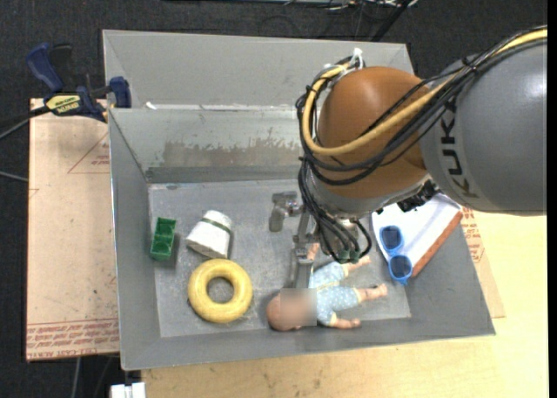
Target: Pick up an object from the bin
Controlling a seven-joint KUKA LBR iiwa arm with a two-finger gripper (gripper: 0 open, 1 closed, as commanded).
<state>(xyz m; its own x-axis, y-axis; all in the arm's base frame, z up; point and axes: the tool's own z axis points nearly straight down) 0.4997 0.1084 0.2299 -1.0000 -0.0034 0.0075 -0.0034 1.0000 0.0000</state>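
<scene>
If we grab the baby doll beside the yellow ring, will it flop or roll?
The baby doll wears a cloth outfit, so its body is probably soft and may sag when lifted. Its head looks large, so it would likely hang head-down. Lying flat with limbs spread by the gripper, it seems unlikely to roll.

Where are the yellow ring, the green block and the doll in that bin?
yellow ring [201, 293]: camera view, its left band.
green block [163, 239]: camera view, its top face.
doll [335, 298]: camera view, its blue-dressed torso.
</scene>
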